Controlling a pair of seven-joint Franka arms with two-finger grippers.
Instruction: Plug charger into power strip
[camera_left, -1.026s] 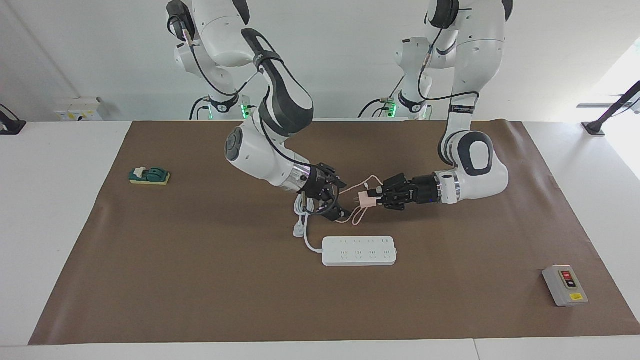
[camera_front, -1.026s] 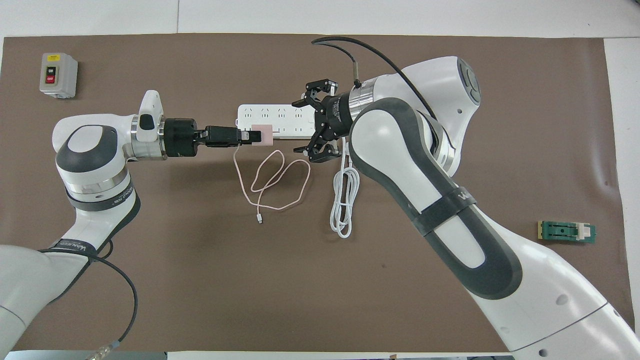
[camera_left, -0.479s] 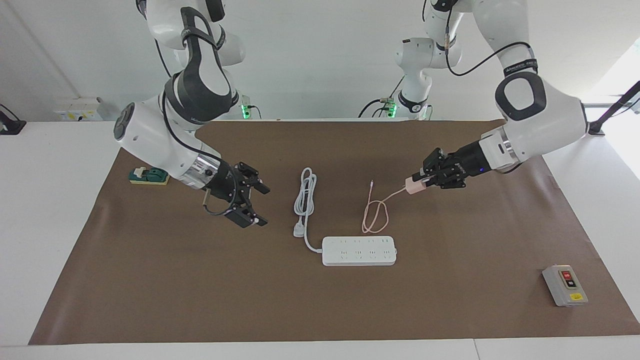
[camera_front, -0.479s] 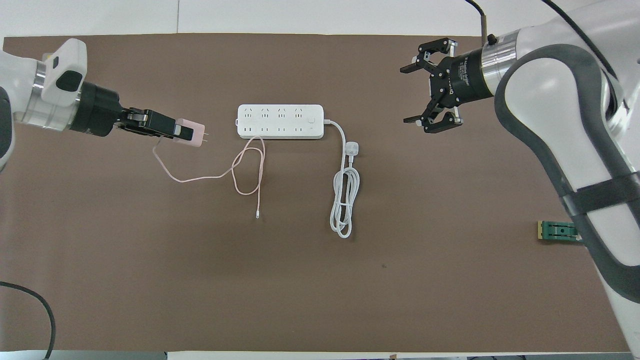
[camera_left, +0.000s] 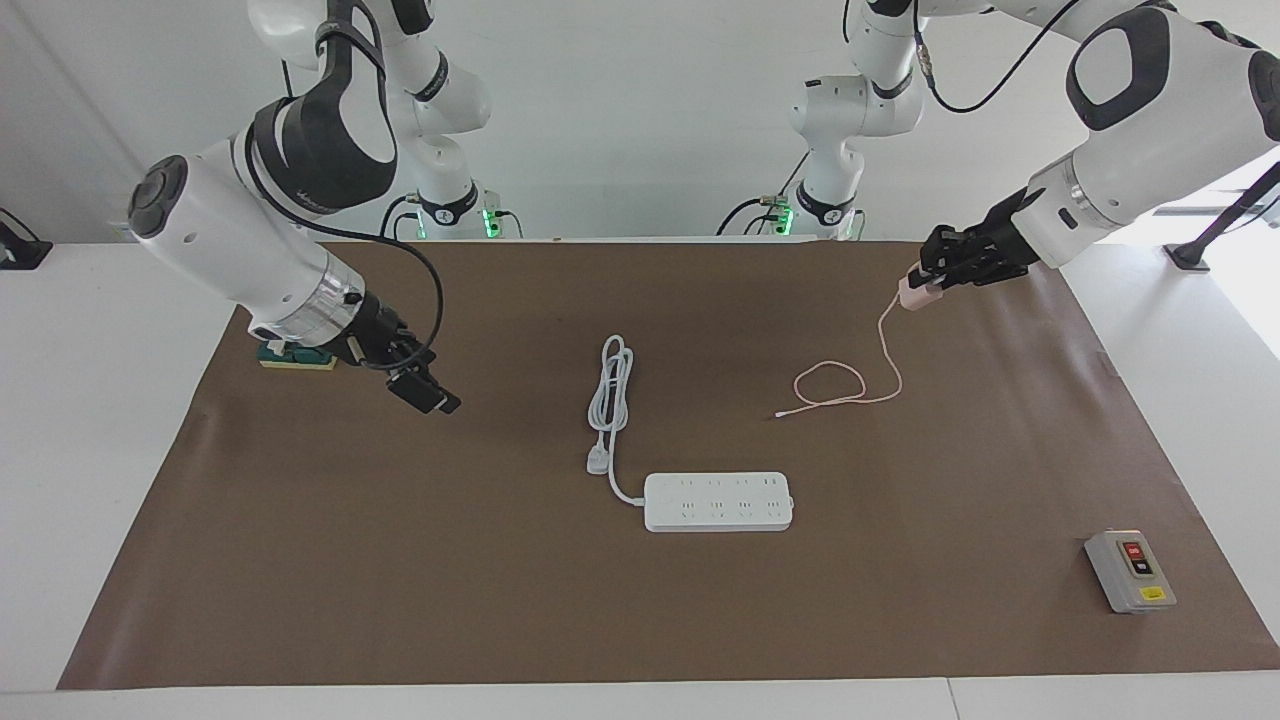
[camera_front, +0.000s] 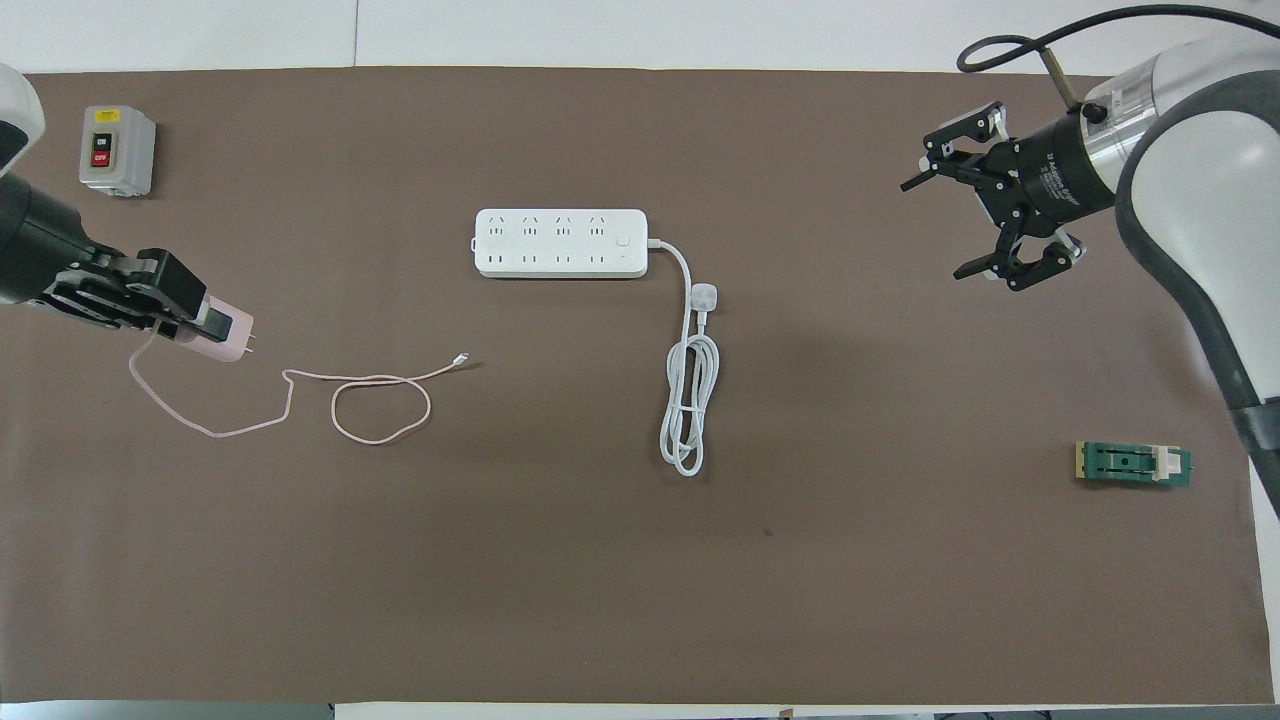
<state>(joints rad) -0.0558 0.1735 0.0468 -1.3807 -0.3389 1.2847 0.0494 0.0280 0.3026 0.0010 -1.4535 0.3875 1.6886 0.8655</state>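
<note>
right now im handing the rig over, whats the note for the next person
Left gripper: shut on the charger, raised over the mat at the left arm's end; its pink cable trails on the mat.
Right gripper: open, empty, raised at the right arm's end, still moving back.
Power strip: flat mid-table, every socket free.
Done: charger picked up.
Left: carry it to the strip, plug it in.

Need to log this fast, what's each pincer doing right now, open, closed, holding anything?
Left pincer: closed on the charger, raised toward the left arm's end of the mat.
Right pincer: open, holding nothing, up in the air.
</note>
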